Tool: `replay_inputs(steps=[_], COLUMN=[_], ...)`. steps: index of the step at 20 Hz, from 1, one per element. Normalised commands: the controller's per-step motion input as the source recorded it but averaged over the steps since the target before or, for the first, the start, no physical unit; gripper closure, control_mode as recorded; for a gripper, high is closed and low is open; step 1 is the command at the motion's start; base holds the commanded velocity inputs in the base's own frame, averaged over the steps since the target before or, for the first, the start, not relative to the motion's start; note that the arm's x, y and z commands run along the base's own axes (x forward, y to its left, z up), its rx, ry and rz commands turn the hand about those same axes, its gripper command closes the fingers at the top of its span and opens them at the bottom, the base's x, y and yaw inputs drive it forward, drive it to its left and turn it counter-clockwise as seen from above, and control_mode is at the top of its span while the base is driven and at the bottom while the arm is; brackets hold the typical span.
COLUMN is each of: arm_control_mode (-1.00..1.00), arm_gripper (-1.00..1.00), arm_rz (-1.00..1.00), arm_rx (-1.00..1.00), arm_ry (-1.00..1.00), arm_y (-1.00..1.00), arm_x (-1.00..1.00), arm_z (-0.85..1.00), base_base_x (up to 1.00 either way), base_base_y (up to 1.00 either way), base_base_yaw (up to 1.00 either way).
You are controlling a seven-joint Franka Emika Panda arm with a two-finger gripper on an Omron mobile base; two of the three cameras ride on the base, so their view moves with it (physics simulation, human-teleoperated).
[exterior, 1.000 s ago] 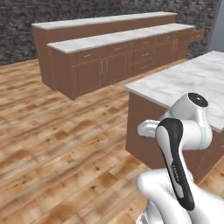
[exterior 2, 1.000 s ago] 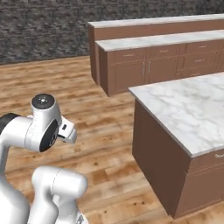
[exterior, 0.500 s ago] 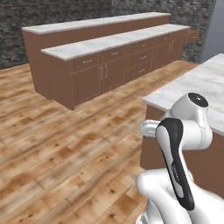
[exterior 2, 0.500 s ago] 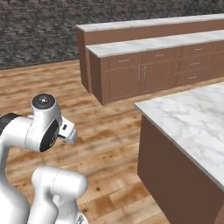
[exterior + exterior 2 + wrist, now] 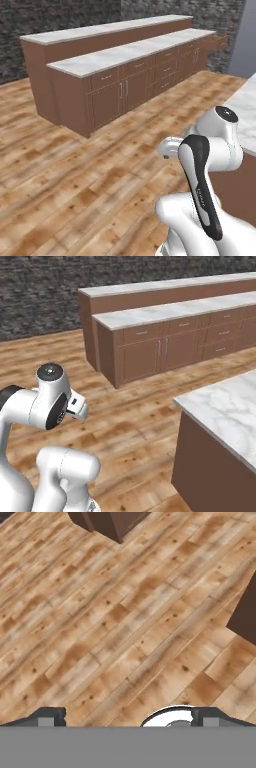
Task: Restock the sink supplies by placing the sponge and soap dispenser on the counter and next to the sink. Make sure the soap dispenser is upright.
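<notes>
Above the wooden floor (image 5: 115, 622) hangs the gripper (image 5: 127, 717), its two dark fingertips (image 5: 47, 716) set wide apart with nothing between them and only planks beneath. Across the floor stands a long run of brown cabinets (image 5: 125, 95) with a marble top (image 5: 130, 50), a higher ledge (image 5: 165, 286) behind it against the dark stone wall (image 5: 45, 291). Near the robot's right, a marble island (image 5: 227, 411) shows one corner. Sponge, soap dispenser and sink cannot be made out anywhere here.

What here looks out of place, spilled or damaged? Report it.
Only a drawer pulled open at the far end of the cabinets stands out. The long two-tier cabinet run has marble tops bare and doors shut, the island top is unmarked, and the wood floor shows no spill. The tool hangs open over bare floor, holding nothing.
</notes>
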Motion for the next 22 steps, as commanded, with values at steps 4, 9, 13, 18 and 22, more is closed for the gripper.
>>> replay_inputs(steps=[4, 9, 13, 18, 22], arm_control_mode=[1.00, 1.00, 1.00, 1.00, 1.00], arm_gripper=[-1.00, -1.00, -1.00, -1.00, -1.00], arm_rz=[0.00, 0.00, 0.00, 0.00, 0.00], arm_rx=[0.00, 0.00, 0.00, 0.00, 0.00], arm_ry=[0.00, 0.00, 0.00, 0.00, 0.00], arm_y=[0.00, 0.00, 0.00, 0.00, 0.00], arm_x=[0.00, 0.00, 0.00, 0.00, 0.00], arm_z=[0.00, 0.00, 0.00, 0.00, 0.00], base_base_x=[1.00, 1.00, 1.00, 1.00, 1.00], base_base_y=[0.43, 0.35, 0.41, 0.44, 0.32], base_base_yaw=[-0.24, -0.39, -0.38, -0.32, -0.31])
